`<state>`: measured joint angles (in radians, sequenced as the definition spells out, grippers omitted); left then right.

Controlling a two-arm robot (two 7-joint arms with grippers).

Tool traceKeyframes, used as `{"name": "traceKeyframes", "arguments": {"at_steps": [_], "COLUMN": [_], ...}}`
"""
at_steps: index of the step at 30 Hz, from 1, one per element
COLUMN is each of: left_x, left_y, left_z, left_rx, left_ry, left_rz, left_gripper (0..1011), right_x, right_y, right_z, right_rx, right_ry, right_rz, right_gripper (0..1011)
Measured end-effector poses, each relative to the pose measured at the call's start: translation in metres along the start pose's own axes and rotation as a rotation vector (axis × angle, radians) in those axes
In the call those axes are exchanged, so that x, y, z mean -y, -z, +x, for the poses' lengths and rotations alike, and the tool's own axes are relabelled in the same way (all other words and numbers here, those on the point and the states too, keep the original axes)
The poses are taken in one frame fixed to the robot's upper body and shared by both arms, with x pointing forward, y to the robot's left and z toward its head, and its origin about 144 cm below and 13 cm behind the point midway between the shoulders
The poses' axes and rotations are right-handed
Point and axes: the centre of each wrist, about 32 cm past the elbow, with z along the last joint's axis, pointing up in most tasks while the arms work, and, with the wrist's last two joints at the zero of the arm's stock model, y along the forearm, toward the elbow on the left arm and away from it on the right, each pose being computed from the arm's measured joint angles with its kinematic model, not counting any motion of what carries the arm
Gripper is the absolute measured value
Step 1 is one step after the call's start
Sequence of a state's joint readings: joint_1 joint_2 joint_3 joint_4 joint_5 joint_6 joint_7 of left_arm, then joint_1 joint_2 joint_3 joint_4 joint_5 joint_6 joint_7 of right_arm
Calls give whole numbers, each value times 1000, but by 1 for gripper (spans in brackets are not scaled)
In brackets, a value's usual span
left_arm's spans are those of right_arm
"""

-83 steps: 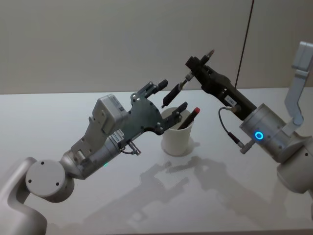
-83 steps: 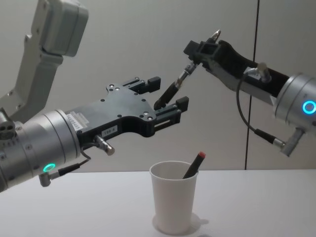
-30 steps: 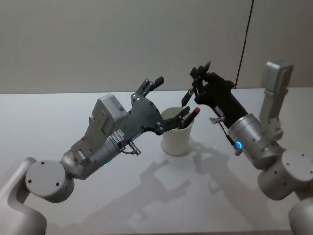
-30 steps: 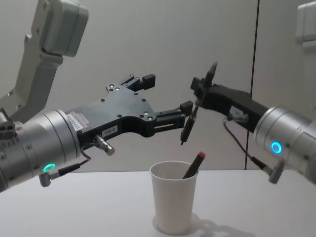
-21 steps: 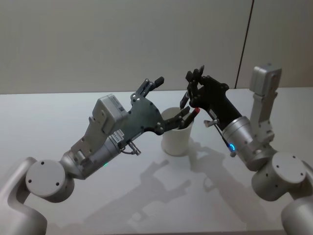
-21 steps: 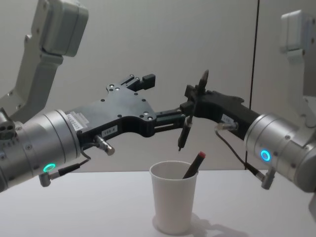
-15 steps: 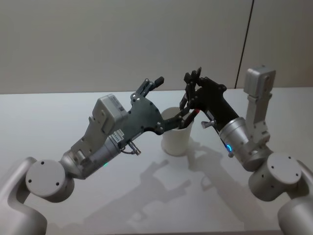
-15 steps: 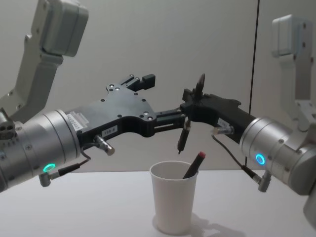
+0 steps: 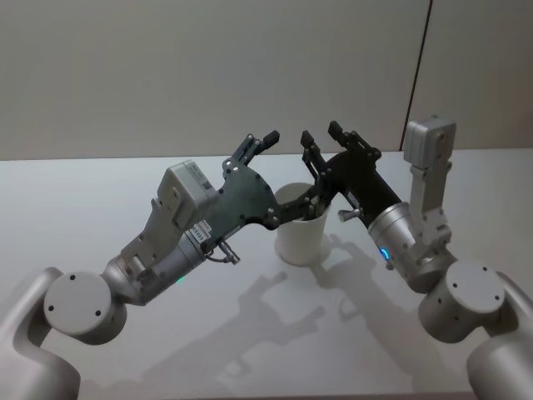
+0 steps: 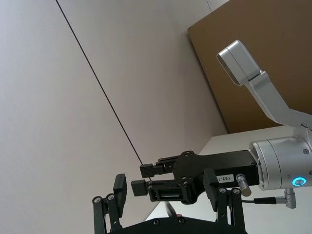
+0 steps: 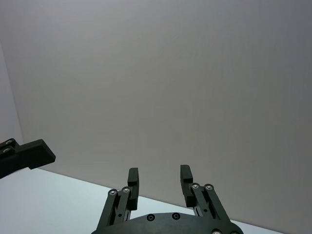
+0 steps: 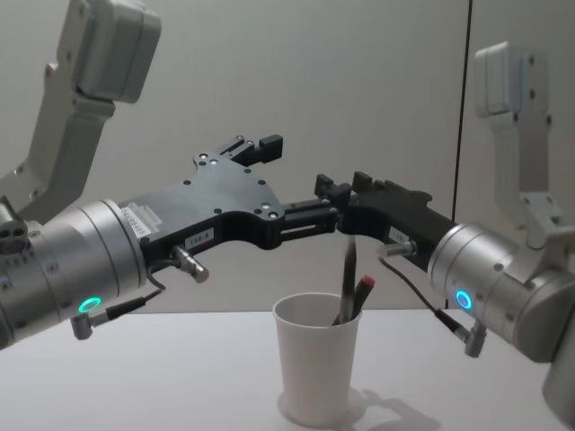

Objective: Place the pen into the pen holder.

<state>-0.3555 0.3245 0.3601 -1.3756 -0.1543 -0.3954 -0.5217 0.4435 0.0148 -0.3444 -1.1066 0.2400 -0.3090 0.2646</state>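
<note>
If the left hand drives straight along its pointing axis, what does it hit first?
Most likely the right hand. In the left wrist view it sits dead ahead, framed by the open left hand. The chest view suggests that the gap between them is small, but depth is unclear.
</note>
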Motion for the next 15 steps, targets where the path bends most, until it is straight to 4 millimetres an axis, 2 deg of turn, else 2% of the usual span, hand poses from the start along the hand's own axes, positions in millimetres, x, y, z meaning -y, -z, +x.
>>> {"name": "traceKeyframes", "arguments": {"at_steps": [4, 5, 15], "left_x": [0, 0, 0], "left_y": [0, 0, 0], "left_z": [0, 0, 0], "left_rx": [0, 0, 0], "left_ry": [0, 0, 0], "left_rz": [0, 0, 0], "left_gripper": [1002, 1002, 1002], "right_x": [0, -1, -1], "right_y": [1, 1, 1], "right_z": [1, 1, 2], "right_rx": [-1, -1, -4], "right_ry": [1, 2, 3], "right_rz": [-3, -5, -8], "right_gripper": [580, 641, 932]}}
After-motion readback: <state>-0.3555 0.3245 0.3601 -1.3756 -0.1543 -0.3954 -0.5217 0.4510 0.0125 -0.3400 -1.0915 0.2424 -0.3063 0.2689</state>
